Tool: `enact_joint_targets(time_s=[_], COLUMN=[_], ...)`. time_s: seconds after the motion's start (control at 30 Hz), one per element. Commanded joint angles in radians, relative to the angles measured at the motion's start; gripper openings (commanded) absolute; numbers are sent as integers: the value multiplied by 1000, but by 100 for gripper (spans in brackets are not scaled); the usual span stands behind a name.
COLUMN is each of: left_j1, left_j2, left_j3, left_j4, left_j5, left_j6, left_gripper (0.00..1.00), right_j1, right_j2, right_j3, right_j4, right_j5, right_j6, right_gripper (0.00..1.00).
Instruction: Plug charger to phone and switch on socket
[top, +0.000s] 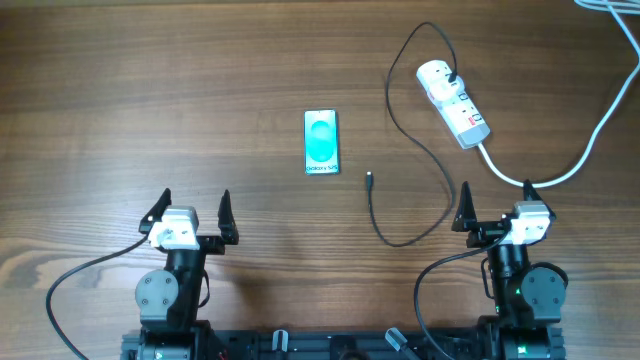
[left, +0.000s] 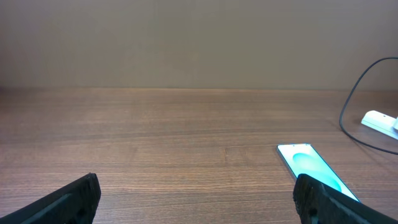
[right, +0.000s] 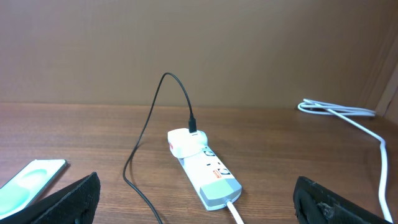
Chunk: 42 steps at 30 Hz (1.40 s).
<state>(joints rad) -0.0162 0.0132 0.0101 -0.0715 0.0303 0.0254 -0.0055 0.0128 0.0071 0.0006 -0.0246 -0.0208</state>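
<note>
The phone (top: 321, 142) lies flat mid-table, cyan screen up; it also shows in the left wrist view (left: 314, 170) and the right wrist view (right: 28, 182). The charger (top: 405, 120) is a thin black cable running from an adapter on the socket (top: 454, 103) in a loop, and its plug tip (top: 369, 180) lies loose right of the phone. The socket also shows in the right wrist view (right: 202, 168), with the cable (right: 146, 124) arching from it. My left gripper (top: 192, 215) is open and empty near the front left. My right gripper (top: 500, 205) is open and empty in front of the socket.
The socket's thick white cable (top: 590, 140) curves off to the table's back right corner and shows in the right wrist view (right: 354, 121). The robots' black cables (top: 80, 275) lie by the arm bases at the front edge.
</note>
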Motion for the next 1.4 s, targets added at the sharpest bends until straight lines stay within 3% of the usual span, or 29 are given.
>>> enact_joint_targets(time_s=[0.0,1.2,1.37], left_j1=[7,7,7], left_j2=[-5,-5,-5], left_j3=[-5,-5,-4], left_j4=[-5,16,142], left_j5=[-5,5,455], left_j6=[16,16,16], left_gripper=[100,100,100], right_j1=[-5,-5,-5], right_j2=[-2,-2,-2], right_j3=[-2,-2,-2], right_j4=[3,3,3], right_j5=[2,2,2], right_j6=[-5,-5,-5], right_gripper=[100,100,100])
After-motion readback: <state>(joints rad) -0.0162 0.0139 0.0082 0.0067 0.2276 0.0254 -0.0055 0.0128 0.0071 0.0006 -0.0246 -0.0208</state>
